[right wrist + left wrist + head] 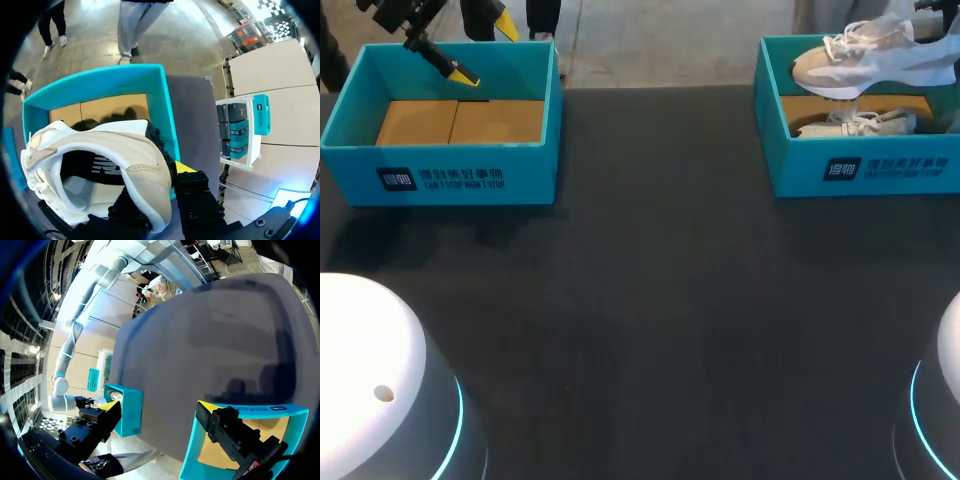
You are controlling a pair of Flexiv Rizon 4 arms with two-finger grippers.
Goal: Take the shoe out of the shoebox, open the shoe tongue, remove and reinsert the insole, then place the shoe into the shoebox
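Since the shoe hangs clear above the right shoebox, at the table's far right corner, the take-out step looks nearly done; it has yet to come down on the table. The right gripper has it by the heel: fingers closed narrow on the heel collar, one yellow tip showing outside the back, the other finger mostly hidden inside the opening. A 2nd shoe lies in that box under the lifted one.

The left gripper hovers over the left shoebox, at the far left corner, w/ fingers wide apart and nothing between them. That box shows only its cardboard floor.

Handling, as I judge it: a light sneaker w/ a soft, squashy fabric upper, a stiffer heel counter and a firm foam sole. The heel collar is a fair place to carry it, but held at one end the toe will prob. sag or swing, so go slow. For the tongue step, rest the sole flat on the table. One gripper should pin the heel or midsole, the rigid part, and the other should pinch the tongue's top edge near the laces. Laces are loose and may snag a fingertip. The insole, partly visible inside the opening, is prob. thin and floppy; pinch it at the heel end.
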